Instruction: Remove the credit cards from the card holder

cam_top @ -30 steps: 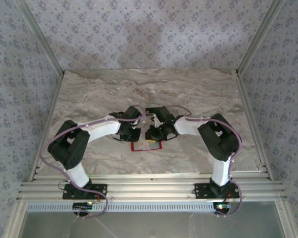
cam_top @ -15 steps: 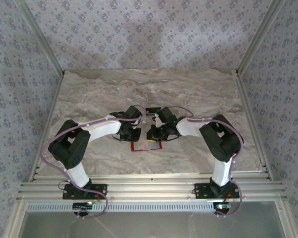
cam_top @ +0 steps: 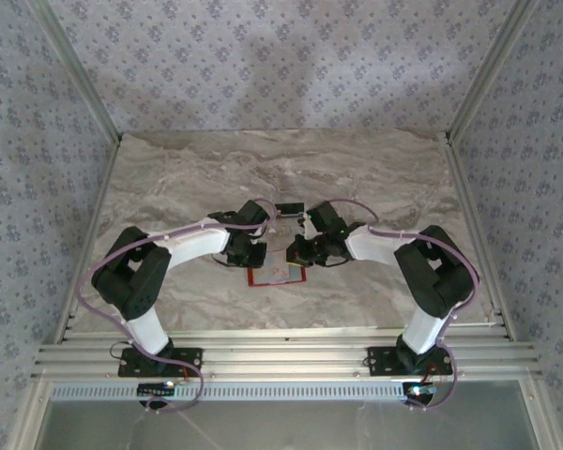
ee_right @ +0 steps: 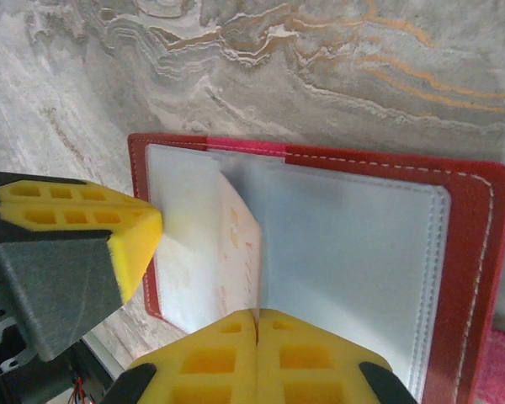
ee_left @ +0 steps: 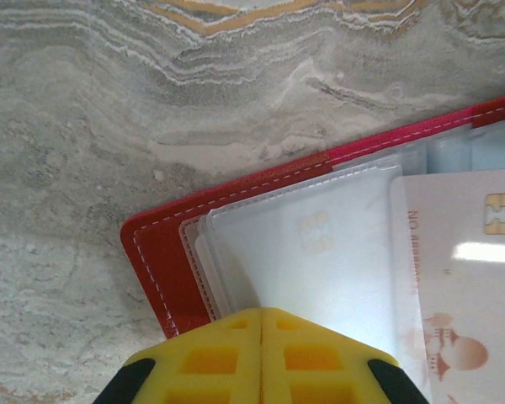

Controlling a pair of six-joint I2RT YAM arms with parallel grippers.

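My right gripper (ee_right: 257,355) has its yellow pads together, clamped on the near edge of a credit card (ee_right: 236,252) that sits partly out of its pale pocket. My left gripper (ee_left: 262,358), pads closed, bears on the card holder (ee_left: 156,261). The holder lies open on the marbled table (cam_top: 375,178), between both arms.

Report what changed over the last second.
The right arm swung its elbow outward and the right claw drew back to the right, away from the left claw. It appears to be pulling the credit card it pinches partway out of the card holder. The left arm, its claw shut, and the card holder stayed put.
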